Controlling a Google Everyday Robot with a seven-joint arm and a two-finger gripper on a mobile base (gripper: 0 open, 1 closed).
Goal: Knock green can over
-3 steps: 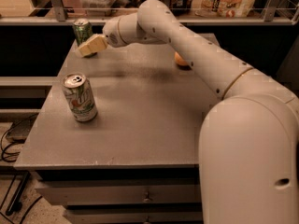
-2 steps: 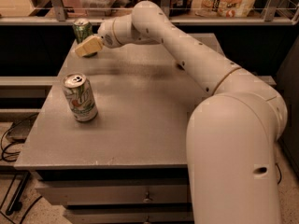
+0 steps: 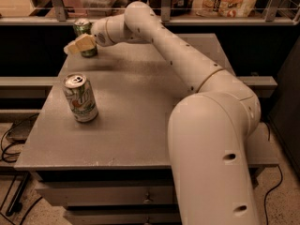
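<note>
The gripper (image 3: 79,44) hangs at the far left corner of the counter (image 3: 140,111), right in front of the green can (image 3: 83,28), which stands upright there. I cannot tell whether the jaws are apart or together. 1 pale can (image 3: 80,98) stands upright nearer, well apart from it.

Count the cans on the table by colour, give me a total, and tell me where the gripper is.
dark green can: 1, upright at the far left corner
white can with green lettering: 1, upright near the left edge
Total: 2 cans on the table
The gripper is at the dark green can, overlapping its front.
</note>
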